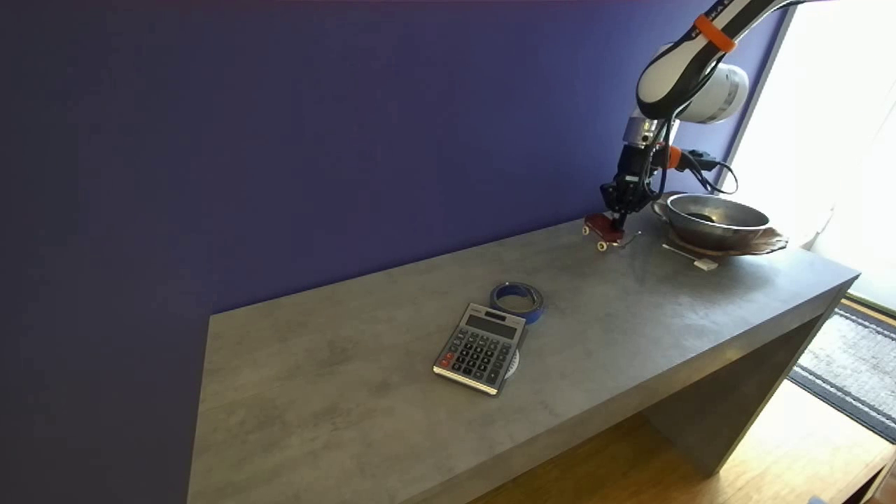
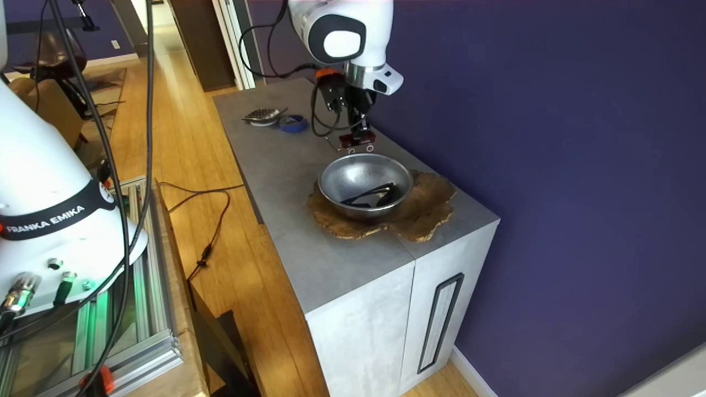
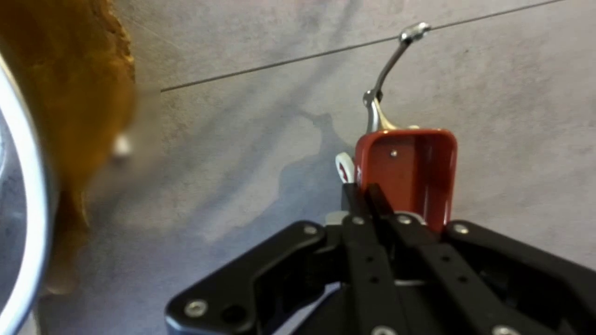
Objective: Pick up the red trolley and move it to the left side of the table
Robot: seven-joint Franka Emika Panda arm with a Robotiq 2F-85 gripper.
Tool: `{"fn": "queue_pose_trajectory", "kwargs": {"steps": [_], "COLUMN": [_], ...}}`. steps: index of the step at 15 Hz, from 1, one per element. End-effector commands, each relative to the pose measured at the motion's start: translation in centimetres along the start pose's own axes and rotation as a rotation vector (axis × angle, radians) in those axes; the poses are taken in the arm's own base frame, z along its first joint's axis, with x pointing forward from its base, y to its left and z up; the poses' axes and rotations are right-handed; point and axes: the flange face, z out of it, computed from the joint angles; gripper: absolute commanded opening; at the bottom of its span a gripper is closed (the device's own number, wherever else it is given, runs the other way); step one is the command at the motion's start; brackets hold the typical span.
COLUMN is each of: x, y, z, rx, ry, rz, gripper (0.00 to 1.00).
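The red trolley (image 1: 607, 229) is a small red wagon with white wheels and a metal handle. It also shows in an exterior view (image 2: 353, 140) and in the wrist view (image 3: 409, 158). My gripper (image 3: 365, 188) is shut on one side wall of the trolley, one finger inside and one outside. The gripper also shows in both exterior views (image 1: 617, 220) (image 2: 361, 132), above the far part of the grey table (image 1: 315, 364). The trolley looks raised a little off the table, with its shadow lying to one side. The fingers hide part of its wall.
A metal bowl (image 2: 342, 176) with dark glasses inside stands on a wooden slab (image 2: 424, 220) close to the trolley. A white-ended stick (image 1: 704, 264) lies by it. A blue tape roll (image 1: 535, 308) and a grey calculator (image 1: 483, 346) lie mid-table. A purple wall (image 1: 350, 140) borders the table.
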Motion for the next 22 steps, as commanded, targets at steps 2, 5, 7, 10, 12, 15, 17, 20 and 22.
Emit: {"fn": "queue_pose_trajectory", "kwargs": {"steps": [2, 5, 7, 10, 12, 15, 17, 20, 22], "x": [-3.9, -5.4, -6.6, -7.7, -7.5, -7.2, -6.6, -5.9, -5.5], "y": [-4.8, -9.1, -12.0, -13.5, -14.0, -14.2, -16.0, -20.0, -22.8], "z": [-4.1, -5.9, -6.8, -8.0, -7.1, -7.3, -7.2, -7.8, -8.1], "rx": [-0.015, -0.038, -0.067, -0.075, -0.061, -0.074, -0.146, -0.22, -0.255], "ry": [0.021, 0.003, -0.013, 0.008, 0.001, 0.016, 0.011, -0.003, -0.019], "rz": [-0.24, -0.405, -0.51, -0.598, -0.565, -0.61, -0.745, -0.884, -0.984], "gripper": [0.01, 0.01, 0.01, 0.01, 0.04, 0.01, 0.01, 0.01, 0.01]}}
